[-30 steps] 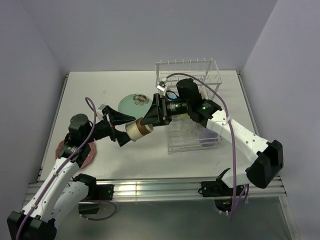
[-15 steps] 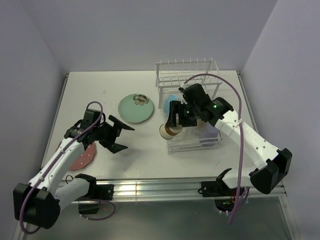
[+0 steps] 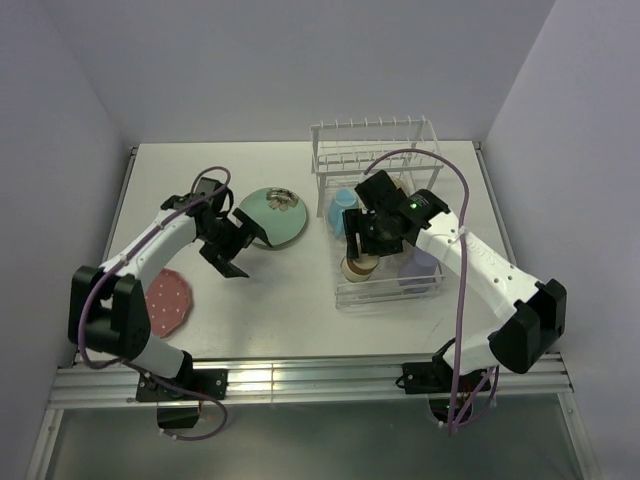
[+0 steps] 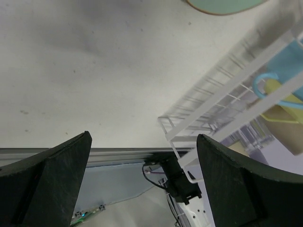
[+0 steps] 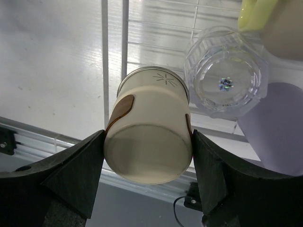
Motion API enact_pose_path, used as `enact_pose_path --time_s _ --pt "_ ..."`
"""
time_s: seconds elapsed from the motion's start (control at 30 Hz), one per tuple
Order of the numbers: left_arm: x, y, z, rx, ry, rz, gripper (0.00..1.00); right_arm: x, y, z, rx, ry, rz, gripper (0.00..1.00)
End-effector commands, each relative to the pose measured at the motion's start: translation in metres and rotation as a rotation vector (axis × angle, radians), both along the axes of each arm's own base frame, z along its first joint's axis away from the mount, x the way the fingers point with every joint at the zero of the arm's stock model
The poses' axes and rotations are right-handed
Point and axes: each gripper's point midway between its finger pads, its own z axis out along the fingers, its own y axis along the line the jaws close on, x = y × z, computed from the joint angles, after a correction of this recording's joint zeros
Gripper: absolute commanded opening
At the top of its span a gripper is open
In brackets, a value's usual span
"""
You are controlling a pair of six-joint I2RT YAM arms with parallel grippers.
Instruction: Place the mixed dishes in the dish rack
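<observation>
My right gripper (image 3: 358, 250) is shut on the tan cup (image 5: 149, 142). It holds the cup just over the lower basket of the white wire dish rack (image 3: 385, 160), next to the clear glass (image 5: 225, 82). A blue cup (image 3: 343, 210), a yellow cup (image 5: 253, 12) and a lavender cup (image 3: 418, 268) sit in the rack. My left gripper (image 3: 240, 252) hangs open and empty beside the mint-green plate (image 3: 268, 220), which carries a flower design. The pink dotted plate (image 3: 167, 302) lies near the front left.
The rack's raised prongs (image 3: 370, 135) stand at the back. In the left wrist view the rack's corner (image 4: 189, 127) shows over the table's front rail (image 4: 118, 153). Walls close in the table on the left, back and right.
My right gripper carried the tan cup from mid-table to the rack's lower basket. My left arm drew back from the cup and swung toward the mint-green plate.
</observation>
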Motion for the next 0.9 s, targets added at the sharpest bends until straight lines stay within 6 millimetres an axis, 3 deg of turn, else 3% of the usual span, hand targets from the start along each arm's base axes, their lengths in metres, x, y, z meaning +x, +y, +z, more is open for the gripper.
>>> enact_pose_path --time_s 0.0,0.2,0.33,0.43,0.5,0.53,0.63,0.77,0.87 --pt "0.003 0.007 -0.017 0.068 0.047 -0.049 0.99 0.016 0.001 0.008 -0.017 -0.053 0.000 0.00" --pt "0.018 0.005 -0.046 0.089 0.101 -0.004 0.98 0.028 0.008 -0.001 -0.044 -0.043 0.010 0.00" --pt "0.037 0.001 -0.053 0.087 0.089 0.011 0.97 0.032 0.010 -0.010 -0.056 -0.031 0.004 0.04" --pt "0.053 0.002 -0.056 0.091 0.069 0.026 0.97 0.032 0.011 -0.016 -0.064 -0.028 -0.001 0.17" --pt "0.062 0.005 -0.061 0.095 0.065 0.039 0.96 0.031 0.010 -0.021 -0.071 -0.028 -0.008 0.33" --pt "0.066 0.006 -0.061 0.095 0.059 0.046 0.96 0.031 0.009 -0.023 -0.077 -0.026 -0.011 0.49" --pt "0.077 0.010 -0.066 0.076 0.051 0.074 0.96 0.030 0.007 -0.028 -0.091 -0.021 -0.017 0.71" --pt "0.093 0.024 -0.069 0.093 0.010 0.124 0.96 0.030 0.007 -0.024 -0.089 -0.029 -0.022 0.92" --pt "0.104 0.035 -0.070 0.111 -0.038 0.164 0.96 0.029 0.008 -0.018 -0.078 -0.044 -0.027 1.00"
